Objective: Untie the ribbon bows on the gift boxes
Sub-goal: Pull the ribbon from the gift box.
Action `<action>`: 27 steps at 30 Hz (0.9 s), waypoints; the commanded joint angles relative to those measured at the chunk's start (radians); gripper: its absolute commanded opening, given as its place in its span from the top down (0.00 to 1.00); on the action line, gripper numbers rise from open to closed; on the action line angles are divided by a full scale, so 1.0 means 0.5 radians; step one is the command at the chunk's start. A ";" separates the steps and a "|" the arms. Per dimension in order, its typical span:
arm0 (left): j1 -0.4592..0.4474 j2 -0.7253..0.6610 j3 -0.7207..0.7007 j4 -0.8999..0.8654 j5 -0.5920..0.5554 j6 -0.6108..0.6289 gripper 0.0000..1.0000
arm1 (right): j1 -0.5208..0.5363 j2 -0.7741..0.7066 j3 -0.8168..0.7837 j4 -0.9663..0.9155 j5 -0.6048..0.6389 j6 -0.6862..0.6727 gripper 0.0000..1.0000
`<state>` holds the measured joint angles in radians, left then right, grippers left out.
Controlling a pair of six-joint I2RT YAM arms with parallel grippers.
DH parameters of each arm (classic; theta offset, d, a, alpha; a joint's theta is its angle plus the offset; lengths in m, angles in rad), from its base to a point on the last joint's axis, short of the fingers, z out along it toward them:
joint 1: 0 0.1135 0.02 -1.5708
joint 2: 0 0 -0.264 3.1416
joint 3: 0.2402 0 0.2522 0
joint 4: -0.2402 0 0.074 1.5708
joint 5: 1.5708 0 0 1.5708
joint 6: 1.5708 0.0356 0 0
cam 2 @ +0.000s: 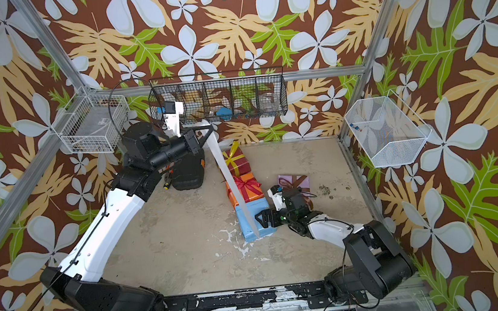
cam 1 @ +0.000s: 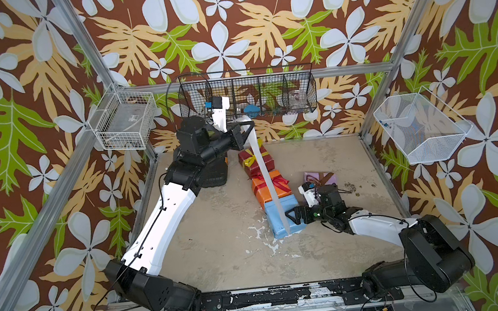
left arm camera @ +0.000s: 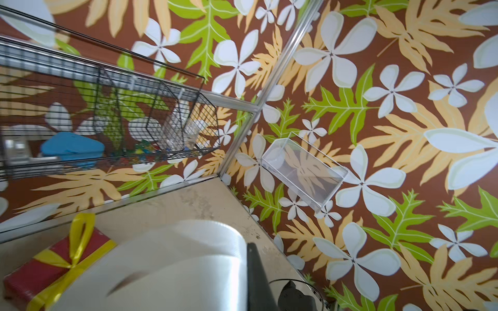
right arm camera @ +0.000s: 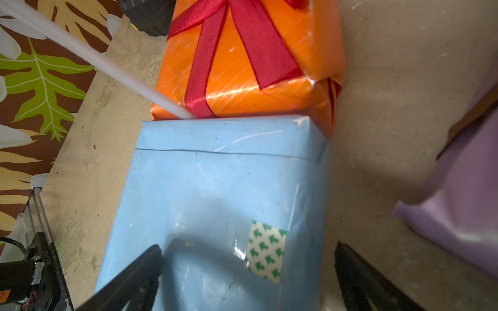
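Both top views show the left gripper (cam 1: 246, 128) raised near the back wall, clenched on the white ribbon (cam 1: 267, 176), which is stretched in a long slant down to the light blue box (cam 1: 281, 219). Its long axis runs from that pincer toward the right gripper (cam 1: 292, 216), which is spread wide over the blue box, holding nothing, and is the nearer arm. Where the ribbon's lower end is fastened cannot be made out. The lilac box (cam 1: 318, 178) is partly hidden behind the right wrist
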<state>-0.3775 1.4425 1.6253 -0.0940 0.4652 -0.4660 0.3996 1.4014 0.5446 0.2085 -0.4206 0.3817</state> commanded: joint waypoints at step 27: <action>0.977 -0.118 -0.285 -0.140 -0.486 0.242 1.00 | 0.001 0.112 0.052 -0.192 0.134 -0.087 0.00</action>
<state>0.1101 1.3960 1.5249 -0.1787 0.2401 -0.3656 0.3988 1.4464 0.5751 0.2169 -0.4110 0.3660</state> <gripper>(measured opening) 0.050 0.998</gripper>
